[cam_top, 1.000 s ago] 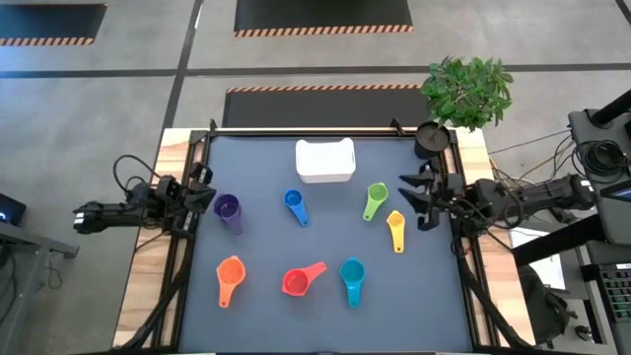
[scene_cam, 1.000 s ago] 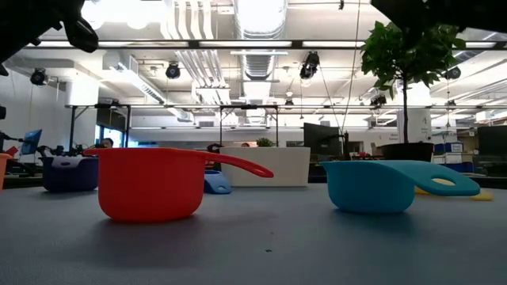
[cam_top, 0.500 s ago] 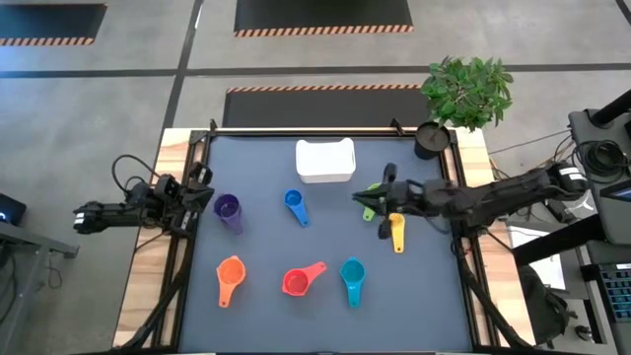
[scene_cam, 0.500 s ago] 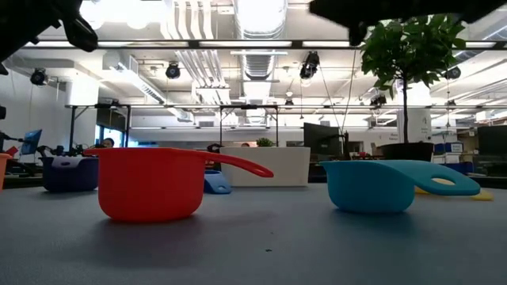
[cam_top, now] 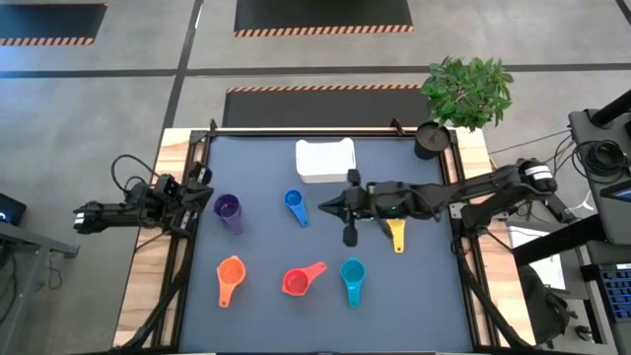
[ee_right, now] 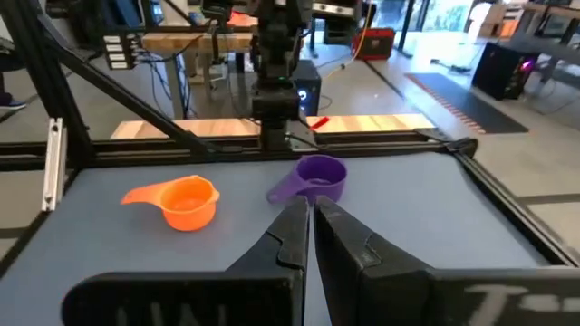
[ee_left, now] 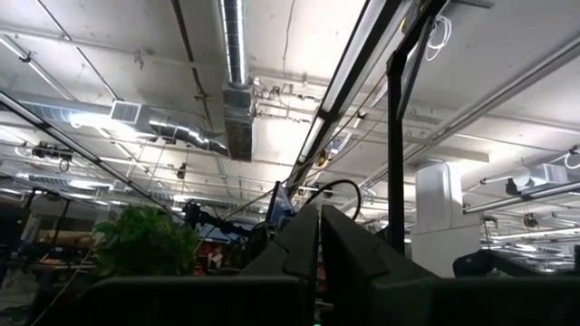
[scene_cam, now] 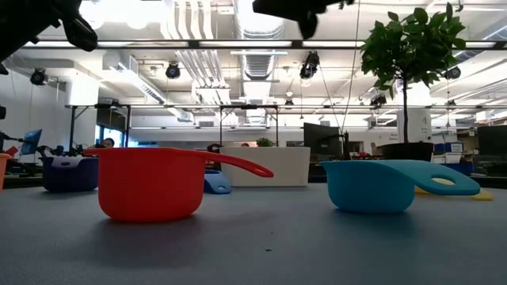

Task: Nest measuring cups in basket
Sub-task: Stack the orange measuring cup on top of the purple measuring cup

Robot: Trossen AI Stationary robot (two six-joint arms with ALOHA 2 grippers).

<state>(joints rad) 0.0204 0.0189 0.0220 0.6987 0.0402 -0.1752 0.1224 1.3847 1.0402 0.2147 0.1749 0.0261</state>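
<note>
Hovering mid-table w/ jaws pressed together, right gripper (cam_top: 328, 208); left gripper (cam_top: 204, 196) same, at edge.

A dark grey matte surface (cam_top: 266, 286) with light wooden edges carries the scene, and a small round black plant pot stands at its far right corner. From that pot, a leafy green plant (cam_top: 468, 90) spreads over the corner; in the low view the same plant (scene_cam: 412, 47) rises at the right in a dark pot. On the grey concrete floor beyond lie black rectangular mats with orange-and-black striped edges (cam_top: 322, 14), and the room behind shows white ceiling ducts (scene_cam: 257, 32) and strip lights.
</note>
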